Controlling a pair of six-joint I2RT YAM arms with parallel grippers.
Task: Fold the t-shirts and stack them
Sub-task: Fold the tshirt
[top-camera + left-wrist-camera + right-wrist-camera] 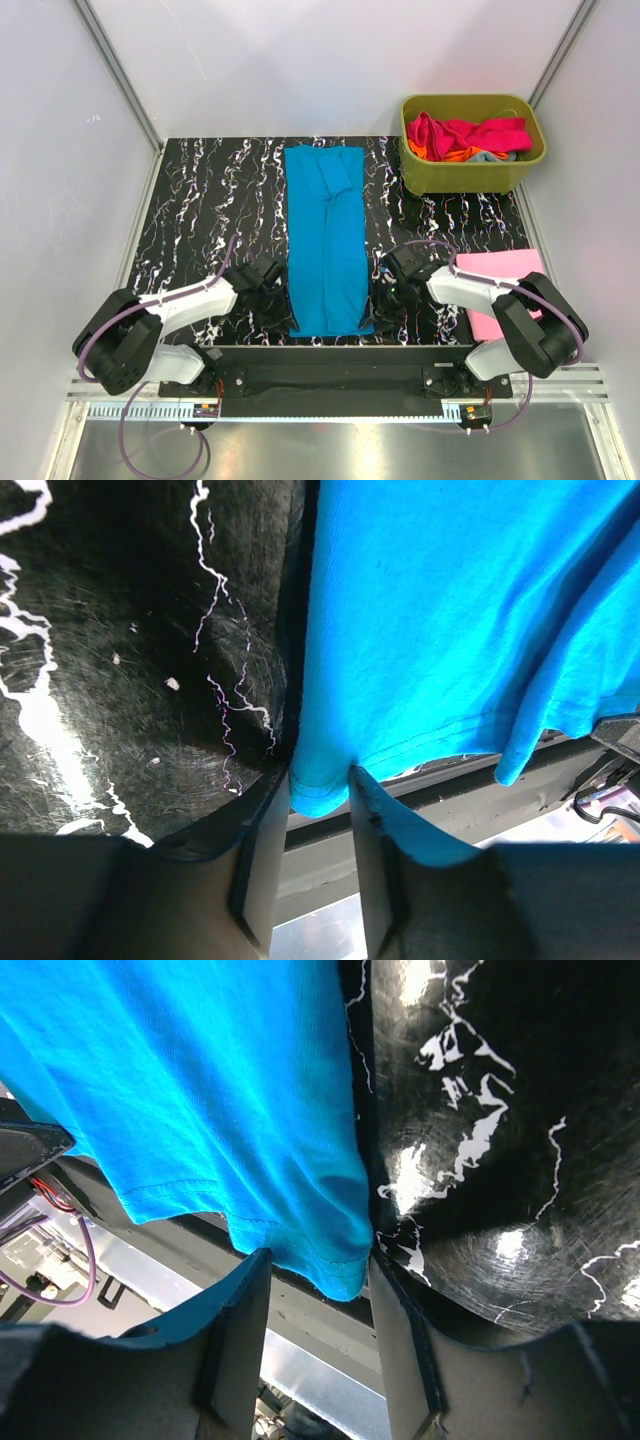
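Left end effector (318,776): fingers (262,850) stand apart, one on each side of a near hem corner of the cyan t-shirt (450,610). The cloth fills the gap only at the fingertips and meets both inner faces. I cannot tell whether it is squeezed.
Right end effector (318,1256): fingers (395,1340) spread, with the other near hem corner hanging between them. The cloth lies against one finger, and a sliver of background shows beside the other.
Cyan t-shirt, overhead (328,240): a long narrow strip on the desk (210,190). It runs away from both end effectors toward the far edge, and its near end lies between them.
Desk under the fingers: black with white veins, on the outer side of each end effector.
Pink t-shirt (500,268): a flat rectangle outboard of the right end effector, partly under that arm.
Tub (470,175): olive green, far beyond the right end effector, holding a magenta t-shirt (470,135) and an orange t-shirt (460,154) in a heap.
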